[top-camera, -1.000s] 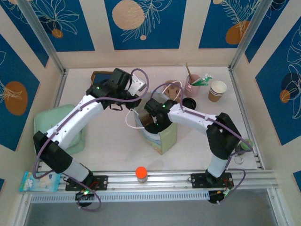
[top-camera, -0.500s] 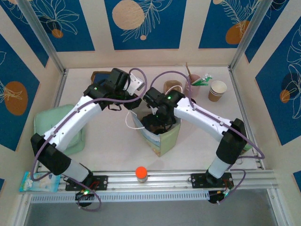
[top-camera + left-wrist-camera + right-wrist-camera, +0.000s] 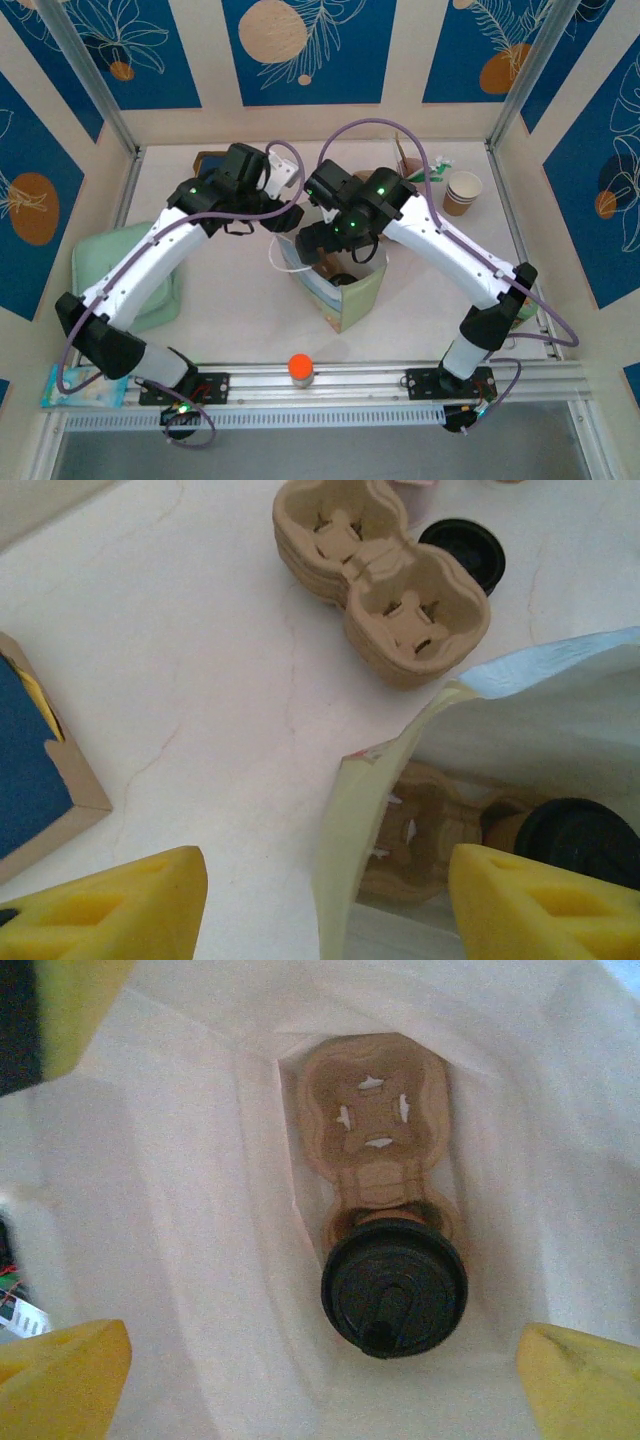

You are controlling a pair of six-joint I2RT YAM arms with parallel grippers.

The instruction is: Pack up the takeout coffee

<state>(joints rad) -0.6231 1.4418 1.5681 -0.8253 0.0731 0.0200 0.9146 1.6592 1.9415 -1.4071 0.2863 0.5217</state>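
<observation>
While the right end effector gapes empty above the cup, left end effector seems parted.

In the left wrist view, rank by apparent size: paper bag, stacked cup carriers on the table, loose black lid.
Largest: paper bag, helped by nearness to the camera.
Then: stacked cup carriers.
Smallest: loose black lid.

I see the bag standing mid-table. In it lies a carrier with a lidded cup in one pocket. Behind the bag sits a stack of carriers, with a loose lid just beside it. Paper cups stand near the far right corner, a box towards the far left, and a bottle by the near edge.
</observation>
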